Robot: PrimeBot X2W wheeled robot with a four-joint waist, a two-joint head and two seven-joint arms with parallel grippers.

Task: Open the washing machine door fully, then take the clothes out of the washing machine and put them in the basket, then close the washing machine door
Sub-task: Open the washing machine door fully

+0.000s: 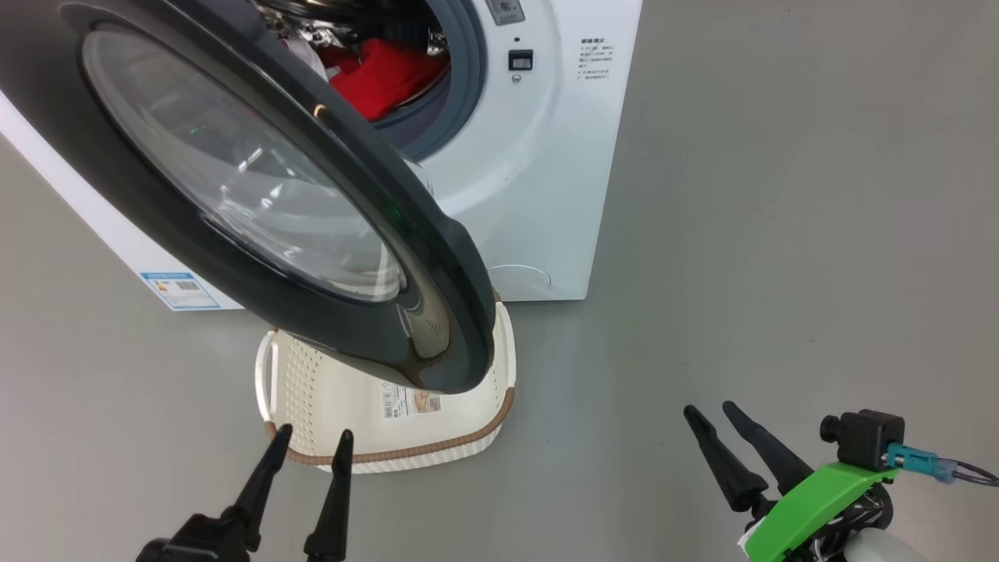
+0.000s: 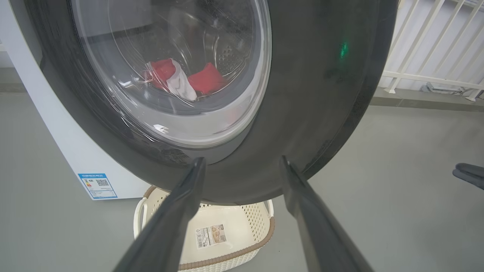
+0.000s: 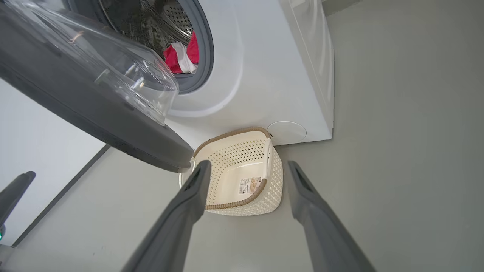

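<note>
The washing machine (image 1: 538, 156) stands white on the grey floor with its door (image 1: 234, 179) swung partway open, black rim and glass bowl reaching out over the basket (image 1: 328, 390). Red and white clothes (image 1: 386, 74) lie inside the drum, also seen through the door glass as clothes (image 2: 177, 79) and past the gasket as clothes (image 3: 183, 56). The cream basket (image 3: 242, 173) sits on the floor below the door, with nothing in it. My left gripper (image 1: 311, 441) is open just before the basket's near rim. My right gripper (image 1: 712, 414) is open over bare floor to the right.
A blue sticker (image 1: 179, 290) marks the machine's lower front. A white railing (image 2: 431, 45) stands behind the door's right side in the left wrist view. Grey floor (image 1: 780, 234) stretches to the right of the machine.
</note>
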